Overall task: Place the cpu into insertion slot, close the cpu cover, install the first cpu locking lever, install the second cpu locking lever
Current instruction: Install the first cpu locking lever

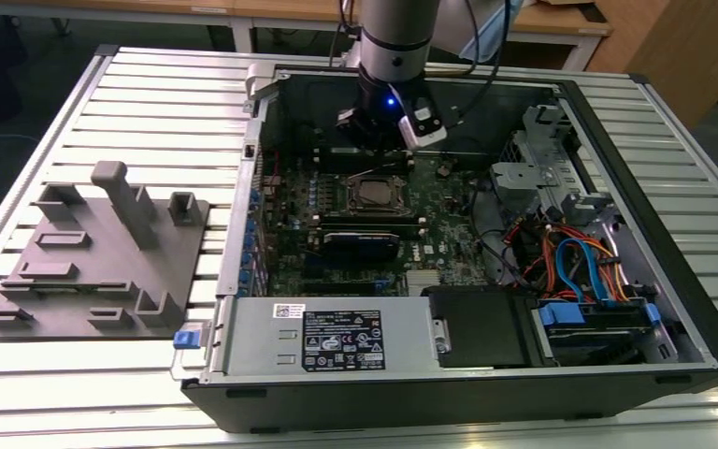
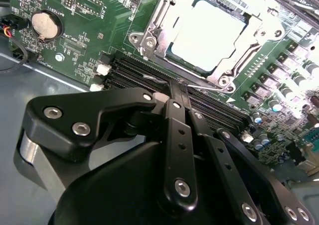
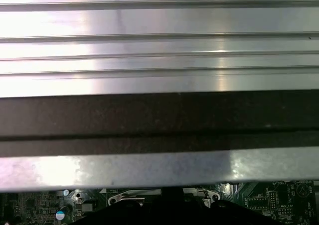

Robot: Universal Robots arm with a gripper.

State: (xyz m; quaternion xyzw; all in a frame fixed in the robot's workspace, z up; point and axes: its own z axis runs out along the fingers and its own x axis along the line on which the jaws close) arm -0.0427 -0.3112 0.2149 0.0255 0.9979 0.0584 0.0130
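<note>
1. Gripper (image 2: 178,88) fingers are seen pressed together in the second wrist view, their tips brought down onto a thin silver wire lever (image 2: 154,79) that runs along the edge of the socket, beside the black memory slots (image 2: 134,70); whether the wire is actually pinched between the tips or merely pushed cannot be told.
2. On the exterior view's left, a grey fixture block (image 1: 91,267) with upright pegs and shallow recesses is laid on the ribbed aluminium table (image 1: 147,103), apart from the computer case (image 1: 459,374).
3. In the middle, the open case is lain flat with the arm (image 1: 396,47) reaching down into it; the gripper (image 1: 378,140) is held just behind the insertion slot (image 1: 376,195) on the green motherboard (image 1: 296,234).
4. The cpu (image 2: 212,33) is judged to be already seated: its pale metal top is framed by the cpu cover (image 2: 159,36), which is lain flat over it. Placement and cover closing therefore appear done.
5. The levers are judged to be the stage in hand; which lever is being worked, and whether either is latched, cannot be told.
6. On the exterior view's right, drive bays with blue and orange cables (image 1: 578,271) are seen; wooden benches (image 1: 559,23) stand behind the table.
</note>
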